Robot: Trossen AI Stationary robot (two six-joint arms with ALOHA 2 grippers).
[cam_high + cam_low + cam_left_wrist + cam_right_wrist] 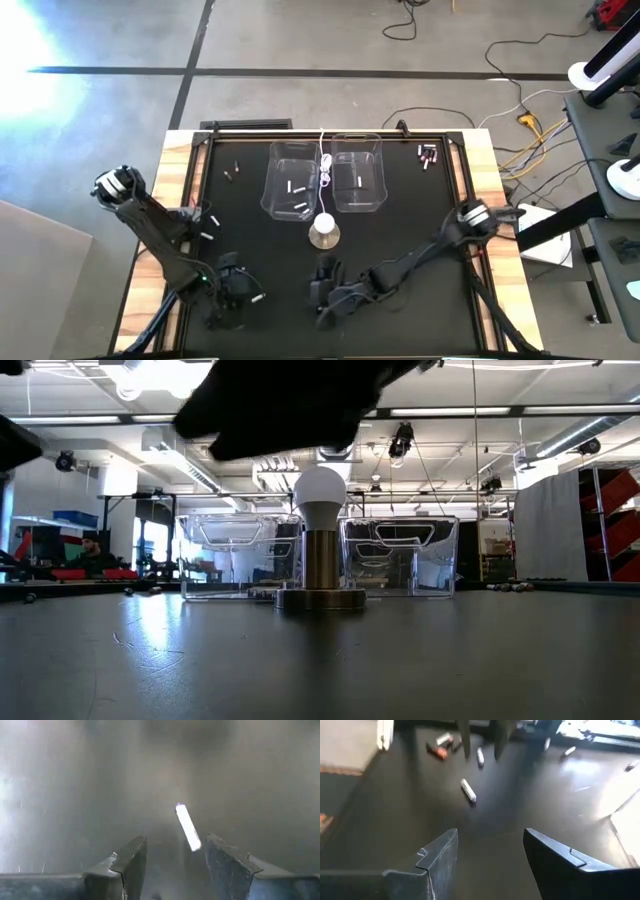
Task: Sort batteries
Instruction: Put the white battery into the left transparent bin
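Down at the near edge of the table, my left gripper [172, 862] hangs low over the dark mat with its two fingers spread apart and nothing between them; a silvery-white battery [188, 827] lies loose on the mat just ahead of the gap, slanted and touching neither finger. My right gripper [490, 855] sits nearby toward the middle of the near edge, likewise spread wide and holding nothing, looking across the mat at the same pale battery [468, 790] lying well ahead of it. Beyond that one, a few more cells, pale and dark with reddish marks [439, 750], are scattered near the mat's border. The black tabletop [400, 240] is framed by a wooden edge [175, 160]. On it stand two clear bins side by side at the far middle: the left bin [292, 180] holds a couple of pale cells, the right bin [358, 175] at least one. A white cable [324, 160] runs between the bins to a round-based white bulb on a metal stem [320, 550], which stands just in front of them. A small cluster of dark, reddish batteries [428, 155] lies at the far right corner. Behind the table is an open workshop with ceiling lights, and a person [90, 552] sits far off.
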